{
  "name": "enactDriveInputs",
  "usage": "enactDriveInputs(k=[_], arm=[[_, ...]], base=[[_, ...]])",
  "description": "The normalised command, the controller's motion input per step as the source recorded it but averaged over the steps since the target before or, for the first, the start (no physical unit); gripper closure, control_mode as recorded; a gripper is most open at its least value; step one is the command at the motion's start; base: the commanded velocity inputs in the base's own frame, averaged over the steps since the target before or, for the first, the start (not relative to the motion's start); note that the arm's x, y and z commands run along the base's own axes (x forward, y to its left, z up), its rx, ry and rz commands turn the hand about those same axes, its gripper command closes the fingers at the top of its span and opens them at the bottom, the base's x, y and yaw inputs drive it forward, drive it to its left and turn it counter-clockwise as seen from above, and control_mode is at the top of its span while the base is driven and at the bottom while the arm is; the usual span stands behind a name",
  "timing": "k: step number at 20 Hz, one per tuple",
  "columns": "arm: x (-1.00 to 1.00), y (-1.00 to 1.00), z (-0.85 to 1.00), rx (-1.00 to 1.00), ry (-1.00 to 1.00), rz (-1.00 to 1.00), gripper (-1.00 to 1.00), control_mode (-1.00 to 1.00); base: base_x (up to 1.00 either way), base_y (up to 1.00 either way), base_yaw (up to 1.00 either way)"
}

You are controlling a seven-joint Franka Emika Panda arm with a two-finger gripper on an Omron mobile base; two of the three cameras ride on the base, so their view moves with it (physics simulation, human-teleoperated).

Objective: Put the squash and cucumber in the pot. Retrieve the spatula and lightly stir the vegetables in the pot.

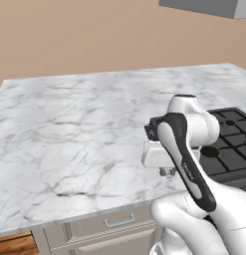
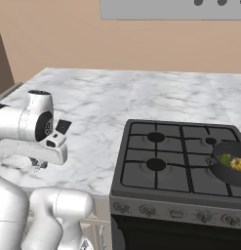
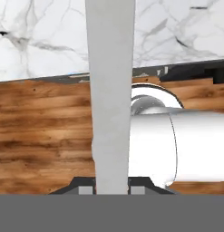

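Hand view shows the claw (image 3: 111,189) clamped on the thin grey metal handle of the spatula (image 3: 109,90). Carry it level, far right, to the shallow dark pot (image 2: 228,168) holding squash (image 2: 237,164) and cucumber (image 2: 225,159); stir gently.

Veined, polished marble counter (image 1: 69,129), matt black iron grates (image 2: 175,156), seemingly grey metal spatula handle (image 3: 111,90).

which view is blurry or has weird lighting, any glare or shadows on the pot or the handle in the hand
Hand view: grey spatula handle fills the centre, flat and evenly lit, edges soft, no glare. Right base view: pot cut by the right edge, interior dark, squash bright yellow; stove matte, no highlights. Left base view: sharp, marble counter evenly lit, no visible shadow under the arm.
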Motion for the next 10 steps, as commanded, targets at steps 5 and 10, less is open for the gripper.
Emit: enactDriveInputs(k=[5, 10], arm=[[-0.11, -0.20, 0.36, -0.07, -0.04, 0.06, 1.00, -1.00], [0.29, -0.06, 0.00, 0.00, 0.00, 0.00, 1.00, -1.00]], base=[[0.00, 0.00, 0.00], [0.00, 0.00, 0.00]])
